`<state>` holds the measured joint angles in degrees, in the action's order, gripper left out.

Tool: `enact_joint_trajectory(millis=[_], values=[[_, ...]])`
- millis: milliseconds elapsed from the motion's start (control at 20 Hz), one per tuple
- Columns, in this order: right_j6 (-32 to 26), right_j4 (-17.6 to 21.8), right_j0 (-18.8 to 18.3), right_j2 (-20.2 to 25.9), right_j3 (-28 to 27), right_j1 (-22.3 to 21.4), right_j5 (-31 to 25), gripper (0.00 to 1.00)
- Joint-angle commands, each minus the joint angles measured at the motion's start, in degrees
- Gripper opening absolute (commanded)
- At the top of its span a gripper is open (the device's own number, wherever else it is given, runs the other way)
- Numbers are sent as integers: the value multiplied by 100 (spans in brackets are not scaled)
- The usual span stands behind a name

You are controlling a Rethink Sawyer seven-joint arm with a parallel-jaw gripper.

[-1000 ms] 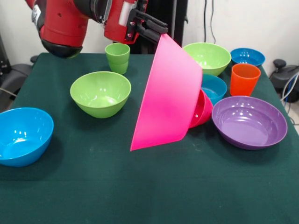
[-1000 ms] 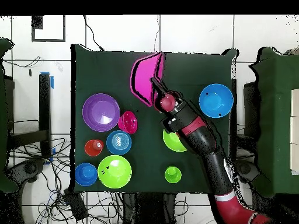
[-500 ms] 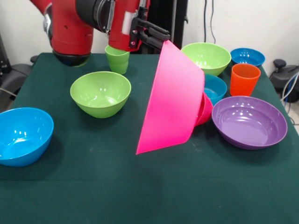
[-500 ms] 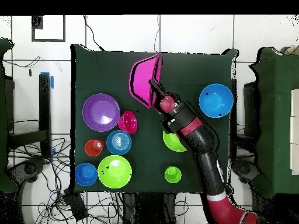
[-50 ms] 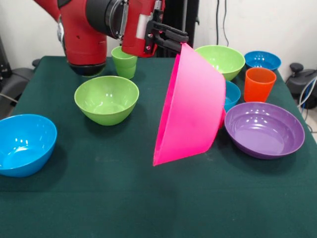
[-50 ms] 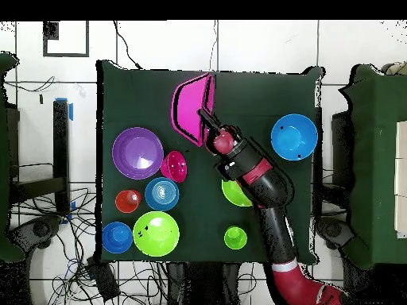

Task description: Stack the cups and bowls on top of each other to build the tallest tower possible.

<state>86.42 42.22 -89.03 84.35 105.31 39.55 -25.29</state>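
Note:
My gripper [image 5: 181, 43] [image 6: 204, 119] is shut on the rim of the big pink bowl [image 5: 190, 106] [image 6: 189, 107], which hangs tilted on its side above the table, in front of the small red-pink bowl [image 6: 174, 166]. Right of it in the front view sit the purple bowl [image 5: 264, 129] [image 6: 137, 152], the orange cup [image 5: 259, 83] [image 6: 127, 201] and a blue bowl [image 5: 232, 94] [image 6: 161, 193]. Two lime green bowls [image 5: 107, 98] [image 5: 220, 60], the light green cup [image 5: 124, 61] [image 6: 234, 237] and two more blue bowls [image 5: 24, 143] [image 5: 262, 60] stand around.
The dark green table [image 5: 99, 198] [image 6: 254, 95] ends at its cloth edges on all sides. My red arm [image 5: 94, 25] [image 6: 266, 198] reaches over the lime green bowl near the middle in the overhead view.
My gripper has carried the big pink bowl rightward in the front view, toward the purple bowl. It now hides most of the small red-pink bowl there.

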Motion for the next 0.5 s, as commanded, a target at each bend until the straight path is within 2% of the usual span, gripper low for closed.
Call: enact_joint_trajectory(millis=[50, 500], values=[[-2192, -435, 71, -653, -821, 523, -778, 0], [-2569, -826, -23, -707, -751, 618, -1330, 0]])
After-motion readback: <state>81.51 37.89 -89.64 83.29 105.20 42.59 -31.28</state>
